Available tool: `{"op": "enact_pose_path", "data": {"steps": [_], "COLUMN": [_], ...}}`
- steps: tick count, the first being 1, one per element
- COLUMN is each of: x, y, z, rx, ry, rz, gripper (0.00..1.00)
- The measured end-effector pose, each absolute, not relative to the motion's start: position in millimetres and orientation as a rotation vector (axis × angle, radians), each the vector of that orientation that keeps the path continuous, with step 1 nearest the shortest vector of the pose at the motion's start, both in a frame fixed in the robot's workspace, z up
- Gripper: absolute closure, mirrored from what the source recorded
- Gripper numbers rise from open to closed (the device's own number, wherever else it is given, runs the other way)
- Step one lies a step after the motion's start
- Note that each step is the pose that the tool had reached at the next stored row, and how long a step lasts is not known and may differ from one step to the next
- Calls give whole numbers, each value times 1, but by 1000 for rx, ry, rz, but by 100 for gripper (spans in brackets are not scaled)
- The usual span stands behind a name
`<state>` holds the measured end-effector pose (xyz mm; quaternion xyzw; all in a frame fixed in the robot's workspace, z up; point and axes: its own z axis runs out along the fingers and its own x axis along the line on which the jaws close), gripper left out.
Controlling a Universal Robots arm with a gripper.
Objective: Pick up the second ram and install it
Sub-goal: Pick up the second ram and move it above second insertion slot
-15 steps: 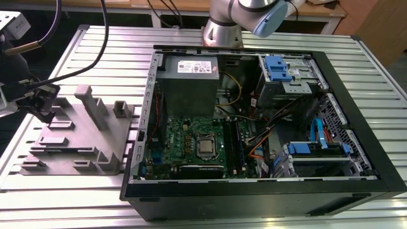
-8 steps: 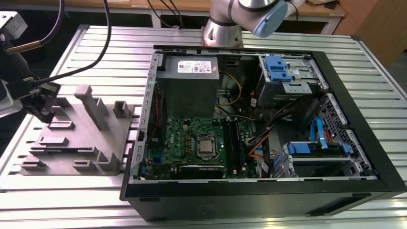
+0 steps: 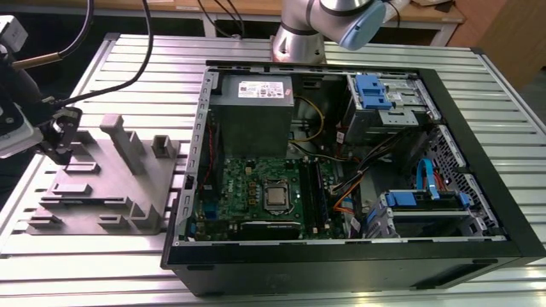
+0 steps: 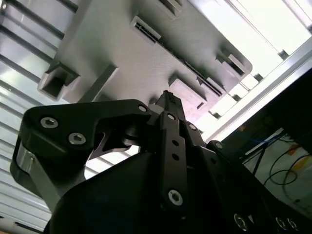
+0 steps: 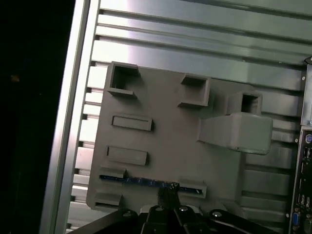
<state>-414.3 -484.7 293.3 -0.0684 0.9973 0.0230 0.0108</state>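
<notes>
The gripper [image 5: 168, 189] is poised at the ram [image 5: 141, 181], which stands on edge in a slot along one side of the grey holder [image 5: 165, 122]. The gripper is fully shut, and it has no hold of the ram. A grip set off-centre, or a pull not straight out of the holder's slot, could jam or tilt the thin board and let it slip. The ram shows as a long, narrow dark-blue strip, edge up and level in the holder.
</notes>
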Motion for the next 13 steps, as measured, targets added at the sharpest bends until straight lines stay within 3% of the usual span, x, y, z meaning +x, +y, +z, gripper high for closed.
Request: {"op": "enact_pose_path", "data": {"steps": [13], "x": [-414], "y": [-485], "z": [292], "rx": [-580], "ry": [3070], "rz": [75], "gripper": [93]}}
